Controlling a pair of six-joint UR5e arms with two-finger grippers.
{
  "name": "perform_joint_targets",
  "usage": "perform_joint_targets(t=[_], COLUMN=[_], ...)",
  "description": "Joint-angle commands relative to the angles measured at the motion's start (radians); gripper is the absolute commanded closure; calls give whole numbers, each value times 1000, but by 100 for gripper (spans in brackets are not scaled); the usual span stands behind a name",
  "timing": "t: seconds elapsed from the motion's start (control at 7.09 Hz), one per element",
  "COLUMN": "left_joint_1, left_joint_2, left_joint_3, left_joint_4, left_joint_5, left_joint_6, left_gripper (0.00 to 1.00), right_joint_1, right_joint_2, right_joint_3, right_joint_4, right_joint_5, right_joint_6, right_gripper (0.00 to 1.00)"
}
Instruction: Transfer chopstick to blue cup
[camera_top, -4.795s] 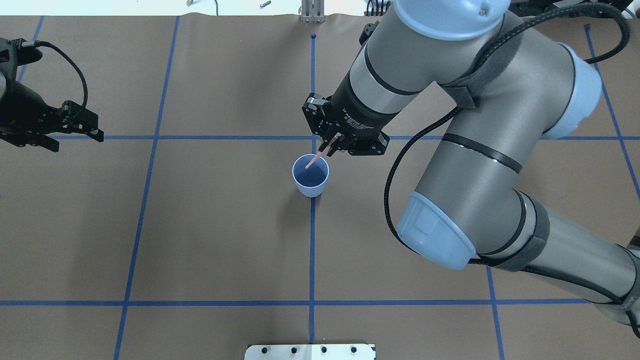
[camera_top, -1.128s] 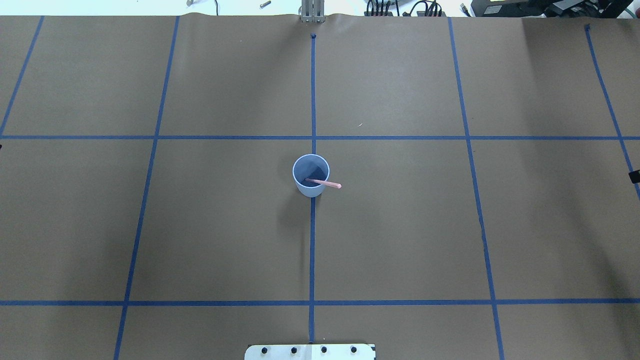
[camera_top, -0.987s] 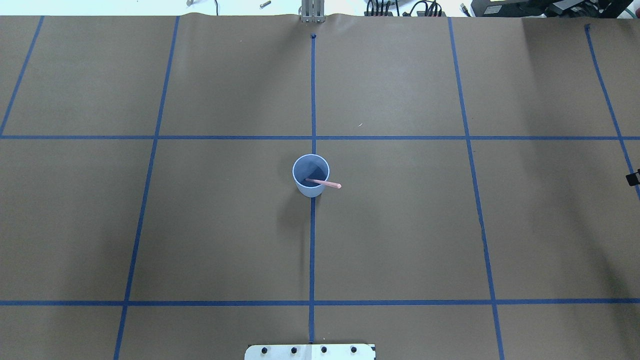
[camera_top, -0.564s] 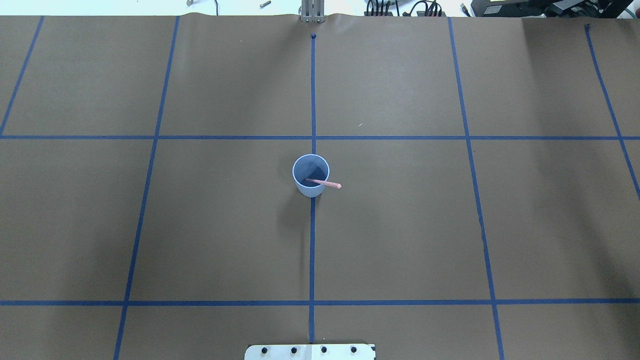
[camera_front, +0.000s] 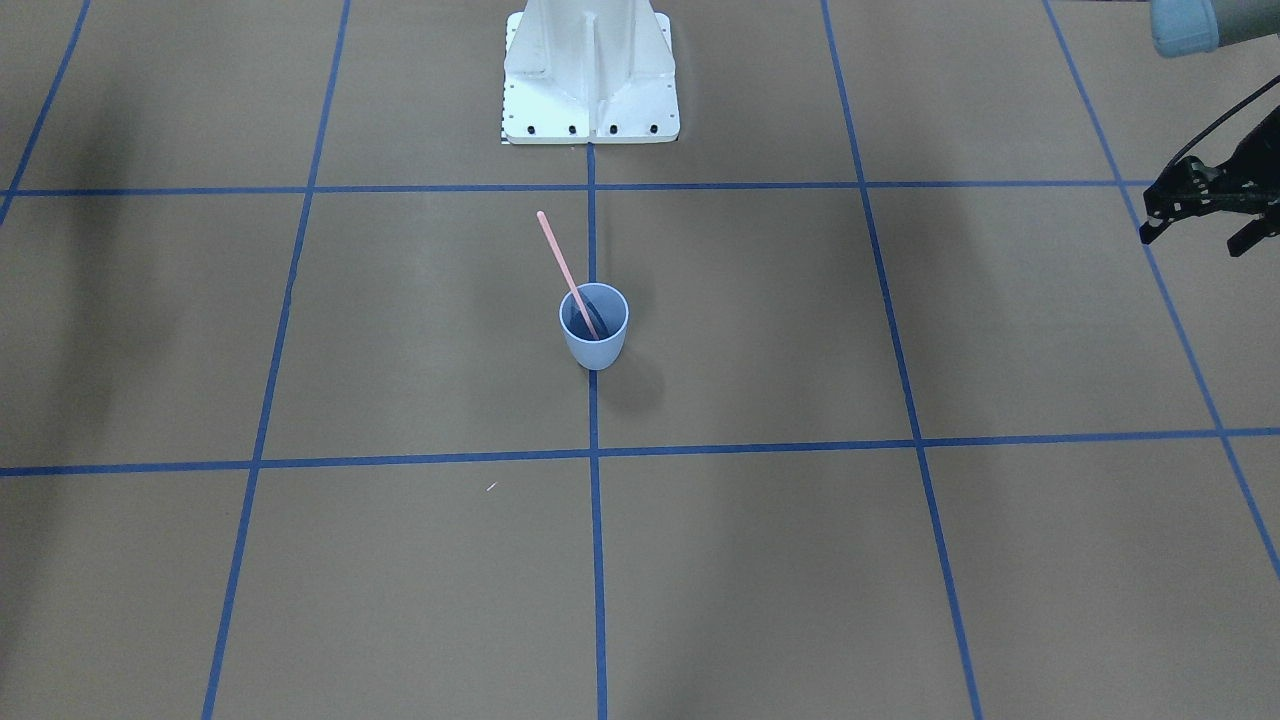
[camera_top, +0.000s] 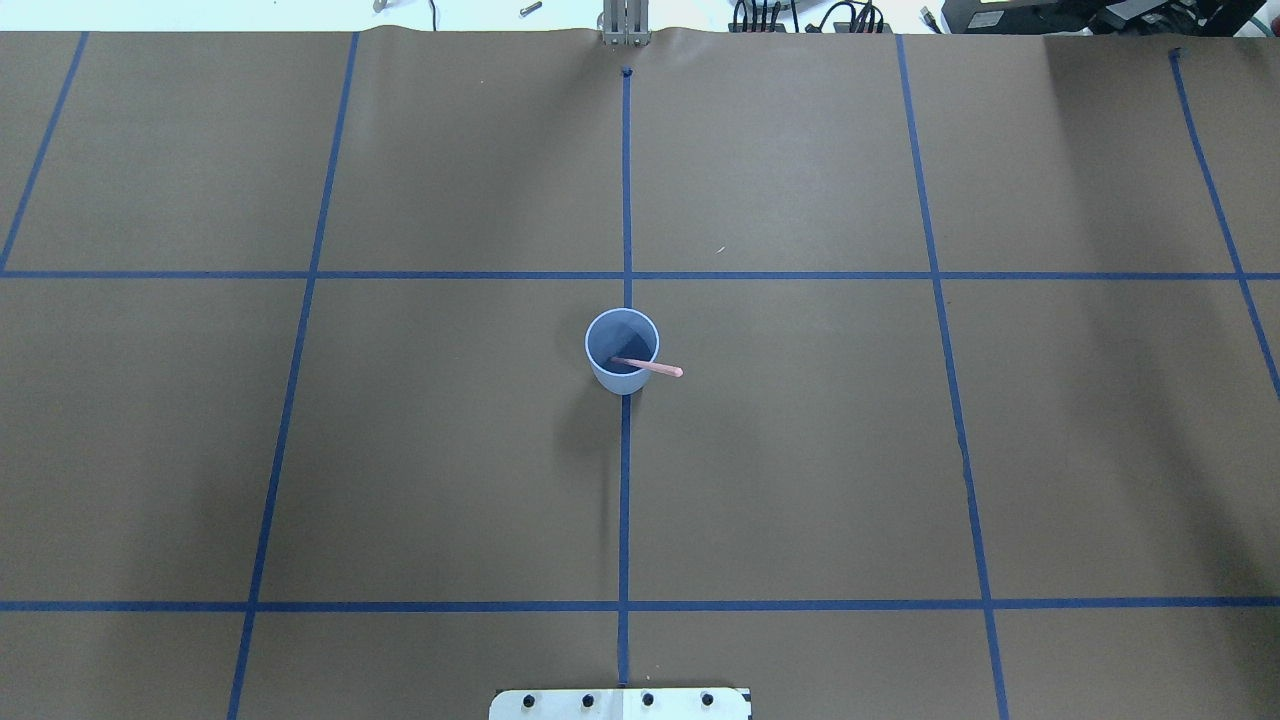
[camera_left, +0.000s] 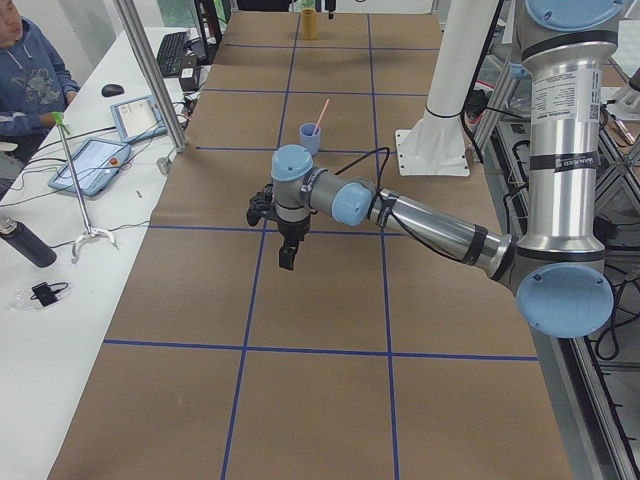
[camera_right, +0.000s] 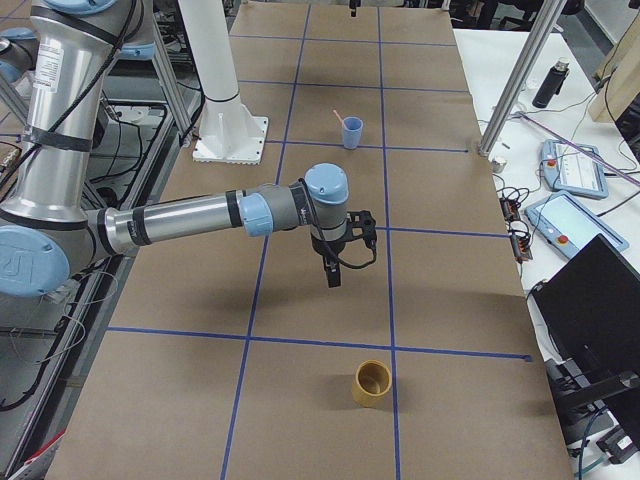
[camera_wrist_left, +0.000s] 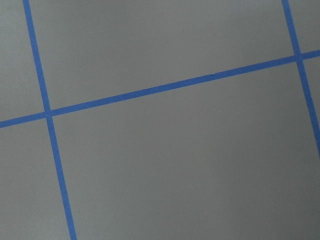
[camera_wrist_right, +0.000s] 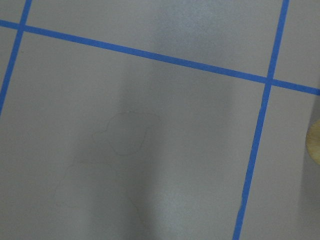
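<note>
- One chopstick (camera_front: 565, 268) stands in the blue cup (camera_front: 596, 345). Its lower end is inside, its shaft leans on the rim, and its upper end sticks out toward the robot's right and toward the white pedestal (camera_front: 590, 70).
- I judge the transfer done: nothing grips the stick, and the cup is upright at the middle of the worktop (camera_top: 800, 450), on the centre tape line (camera_top: 623, 500).
- At the worktop's left end, the left claw (camera_front: 1192, 238) hangs with its jaws spread and nothing between them, well apart from the cup.
- Pointing down over the worktop's right half, the right claw (camera_right: 333, 268) shows only in the side view, and it is open. I see nothing in it.
- My call for the next move is small: keep both arms out and park them. If I must move, I go up first and stay away from the centre, since a brush on the leaning stick could tip the light cup.
- Room is generous, as the cup sits far from every edge of the worktop.
- Toward the right end a tan cup (camera_right: 373, 383) stands near the right claw, so I mind that when swinging that arm.
</note>
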Motion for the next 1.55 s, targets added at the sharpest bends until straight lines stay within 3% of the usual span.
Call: perform_joint_targets(t=[0.0,1.41], left_joint_1=[2,2], left_joint_2=[-1,-9], left_joint_3=[0,14], left_joint_4=[0,1], left_joint_5=[0,0], left_joint_6=[-3,-6], left_gripper=[1,1], right_joint_1=[-2,1], right_joint_2=[1,7], right_joint_3=[1,-16], right_joint_4=[-32,-33], right_joint_5=[-5,9], right_joint_6=[1,-1], right_gripper=[0,0])
